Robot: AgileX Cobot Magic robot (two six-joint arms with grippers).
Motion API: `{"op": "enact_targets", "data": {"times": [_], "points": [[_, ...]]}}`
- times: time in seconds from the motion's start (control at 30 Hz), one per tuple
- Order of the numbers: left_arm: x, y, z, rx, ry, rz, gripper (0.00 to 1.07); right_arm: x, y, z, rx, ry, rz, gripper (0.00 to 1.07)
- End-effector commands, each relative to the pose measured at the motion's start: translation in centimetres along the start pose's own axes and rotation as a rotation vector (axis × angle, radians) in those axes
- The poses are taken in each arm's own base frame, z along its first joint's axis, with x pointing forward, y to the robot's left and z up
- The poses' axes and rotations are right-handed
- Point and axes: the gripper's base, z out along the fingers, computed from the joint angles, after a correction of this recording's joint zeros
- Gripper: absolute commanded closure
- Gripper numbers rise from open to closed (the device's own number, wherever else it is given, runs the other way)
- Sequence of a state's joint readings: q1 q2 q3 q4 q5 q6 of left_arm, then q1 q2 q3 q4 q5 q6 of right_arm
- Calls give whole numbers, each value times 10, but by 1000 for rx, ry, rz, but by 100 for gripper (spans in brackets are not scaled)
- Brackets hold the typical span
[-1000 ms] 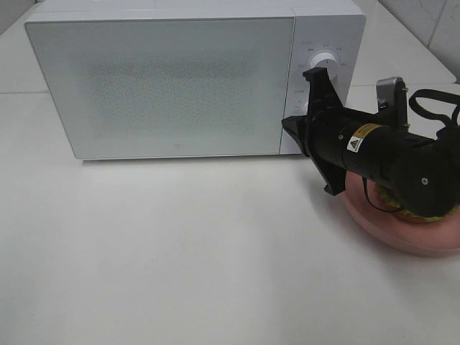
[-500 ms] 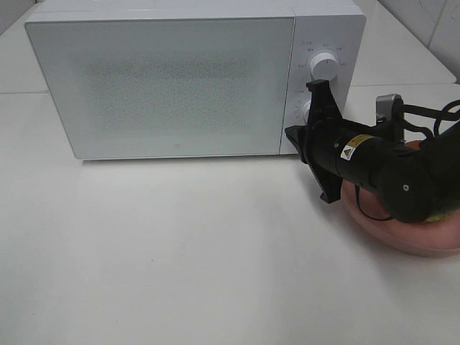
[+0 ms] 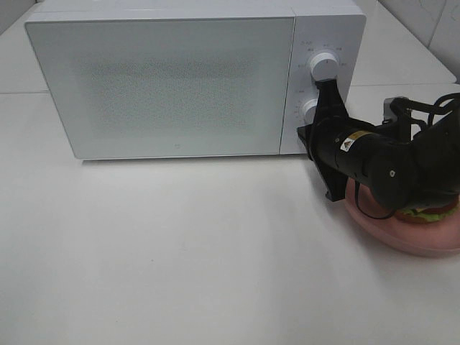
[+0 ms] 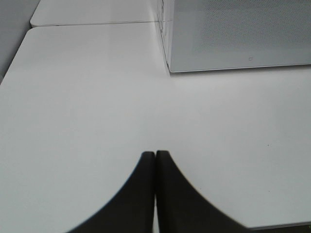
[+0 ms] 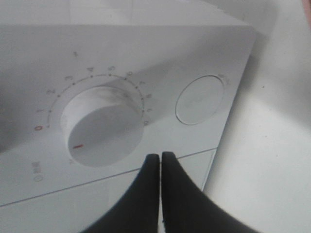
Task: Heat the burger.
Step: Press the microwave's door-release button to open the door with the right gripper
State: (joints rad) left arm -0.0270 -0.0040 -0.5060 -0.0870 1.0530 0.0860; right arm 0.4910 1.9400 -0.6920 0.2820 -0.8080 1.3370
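Note:
The burger point(image 3: 432, 213) sits on a round pink plate point(image 3: 415, 239) at the right of the table, and my right arm hides most of it; only a strip of lettuce and bun shows. My right gripper point(image 5: 159, 159) is shut and empty. Its tips are close against the white microwave's point(image 3: 172, 86) control panel, just by the lower dial point(image 5: 99, 131) and a round button point(image 5: 199, 99). The microwave door is closed. My left gripper point(image 4: 155, 158) is shut and empty, high over the bare table, apart from the microwave's corner point(image 4: 238, 39).
The upper dial point(image 3: 323, 65) shows above my right arm point(image 3: 374, 162). The white table point(image 3: 180, 251) stretches in front of the microwave. A seam runs behind the microwave where a second table top point(image 4: 92, 12) begins.
My right arm has dropped lower and moved right over the plate. Its gripper is still by the lower dial on the panel, and the upper dial is still in view.

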Motion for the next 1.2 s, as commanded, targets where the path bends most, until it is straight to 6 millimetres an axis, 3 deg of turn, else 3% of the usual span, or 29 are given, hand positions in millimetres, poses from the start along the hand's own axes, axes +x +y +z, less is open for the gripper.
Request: {"op": "enact_targets", "data": {"times": [0.03,0.3,0.6,0.8,1.2], "points": [[1,-1,-2,3,-31,-2,106,-1,1,1,13,-17,-28,107],[1,-1,-2,3,-31,-2,106,1,-6,14,8,-32,-31,107],[1,-1,-2,3,-31,-2,106,-7,-8,15,5,-103,-10,107],[1,-1,-2,3,-31,-2,106,-6,-25,23,29,-109,-10,107],[1,-1,-2,3,-31,-2,106,-6,-15,31,-22,-120,-10,107]]}}
